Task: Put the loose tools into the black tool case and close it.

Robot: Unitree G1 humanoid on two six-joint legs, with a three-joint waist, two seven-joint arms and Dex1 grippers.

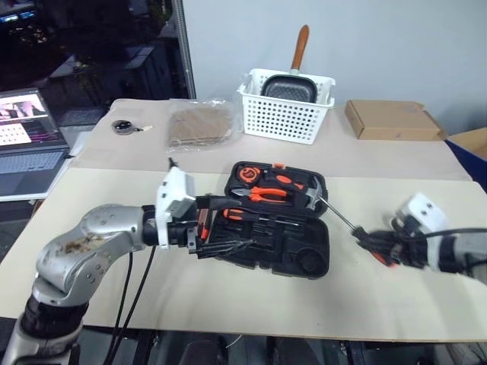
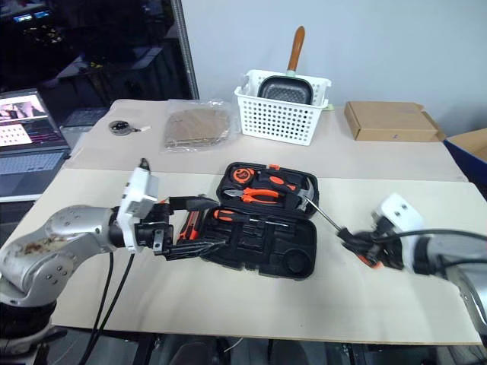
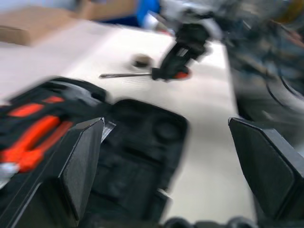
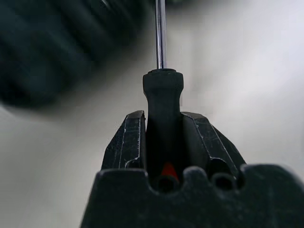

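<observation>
Long-shafted screwdriver (image 4: 162,95) sits clamped in your right gripper (image 1: 374,245) at the open black tool case's (image 1: 304,258) three o'clock, while your left gripper (image 3: 166,171) gapes wide at nine.

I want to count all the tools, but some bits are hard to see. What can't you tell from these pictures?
- The black tool case: the left gripper covers its left edge in the head views, so tools there can't be counted.
- The case's recesses are motion-blurred in the left wrist view.
- The screwdriver in the right gripper: its tip runs off the right wrist view's edge.
- The small round thing at the far left of the table: too small to name.
</observation>
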